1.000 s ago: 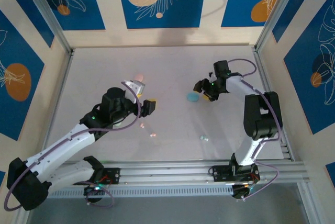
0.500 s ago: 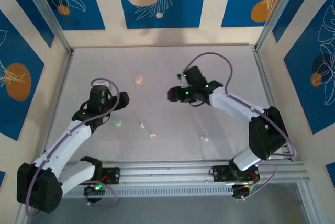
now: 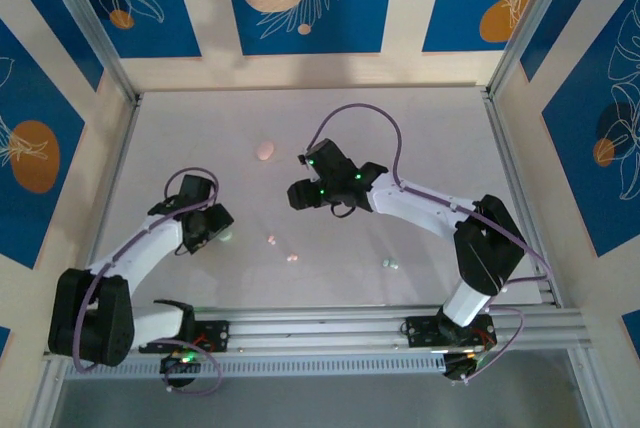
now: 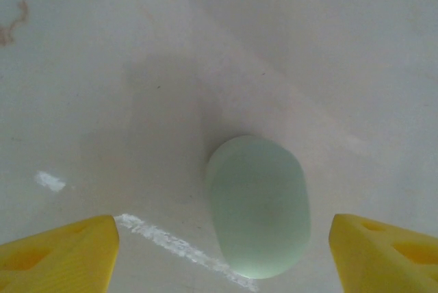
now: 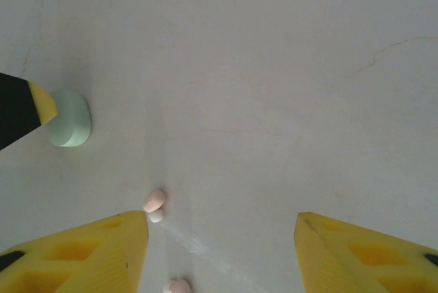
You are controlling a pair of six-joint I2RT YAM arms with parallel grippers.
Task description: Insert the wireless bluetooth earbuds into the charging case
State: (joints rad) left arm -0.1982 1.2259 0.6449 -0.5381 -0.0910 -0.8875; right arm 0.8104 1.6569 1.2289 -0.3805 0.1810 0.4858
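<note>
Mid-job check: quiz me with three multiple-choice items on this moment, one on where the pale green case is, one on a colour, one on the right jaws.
1. The pale green case lies: A) between the fingers of the left gripper; B) beside the arm bases; C) against the back wall.
2. The other case, farther back on the table, is: A) blue; B) pink; C) yellow.
3. The jaws of the right gripper are: A) shut on an earbud; B) shut on a case; C) open and empty.

Answers: 1 A, the left wrist view shows it between the yellow fingers, untouched. 2 B, the top view shows it pink. 3 C, the right wrist view shows bare table between them.
</note>
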